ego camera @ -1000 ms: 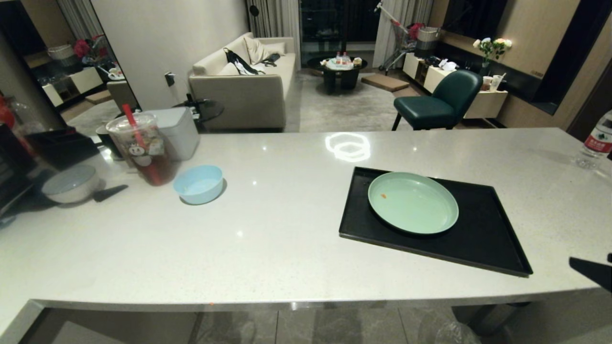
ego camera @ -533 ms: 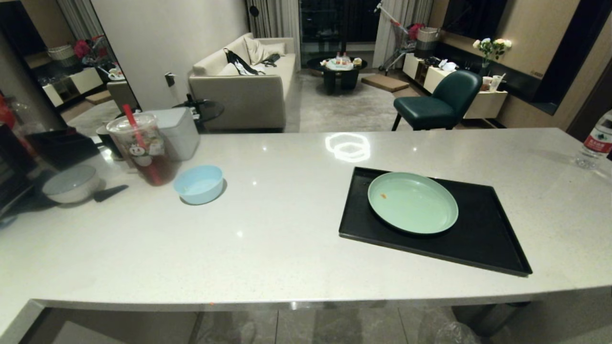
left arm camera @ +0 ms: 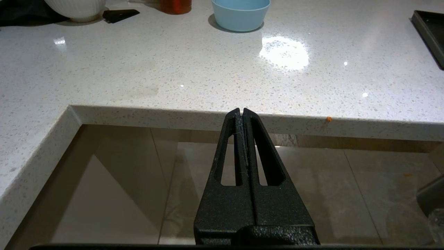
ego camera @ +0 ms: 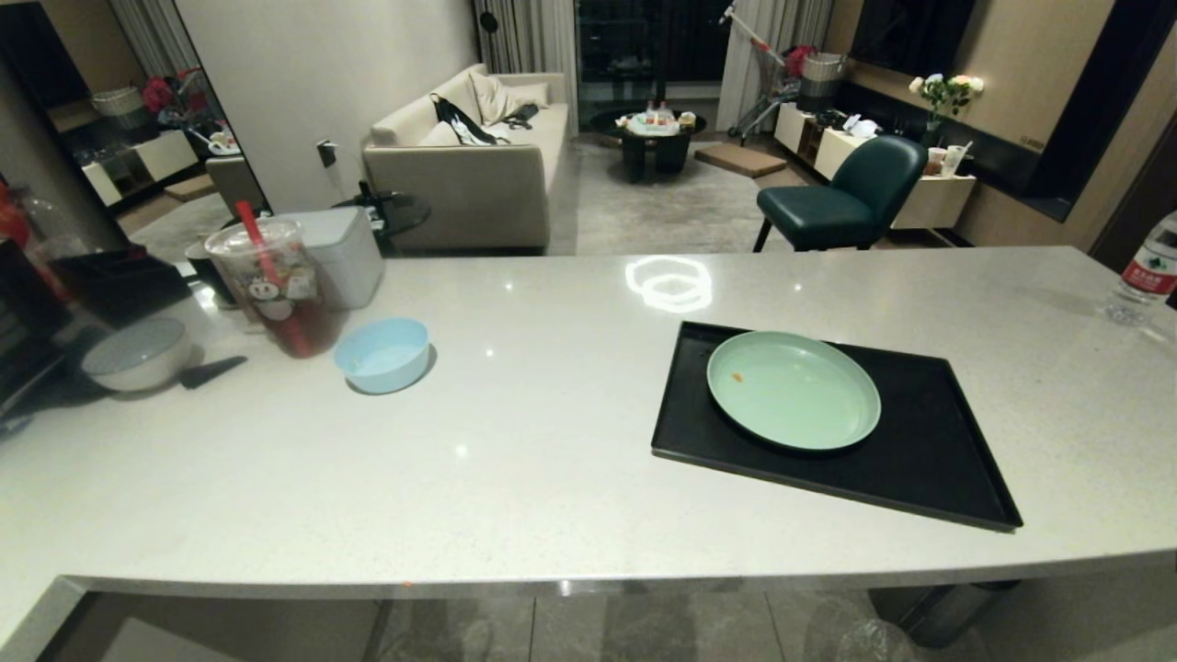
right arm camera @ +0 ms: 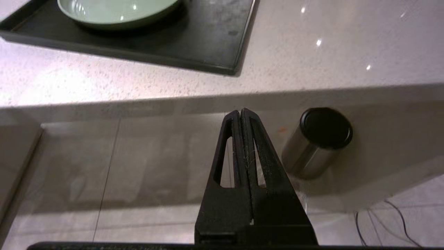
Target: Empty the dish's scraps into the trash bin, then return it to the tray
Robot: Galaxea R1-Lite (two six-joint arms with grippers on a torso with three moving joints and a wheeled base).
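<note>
Dish flat on tray, one orange speck inside | left gripper clenched, empty, above counter height | right gripper clenched, empty, above counter height

In the head view neither arm shows. At the near right, under the bench, a steel bin is mostly hidden by the bench edge, and beside it a clear bag is cut by the picture's lower edge. A small orange speck on the plate is too small to identify. The water bottle at far right is cut off.
</note>
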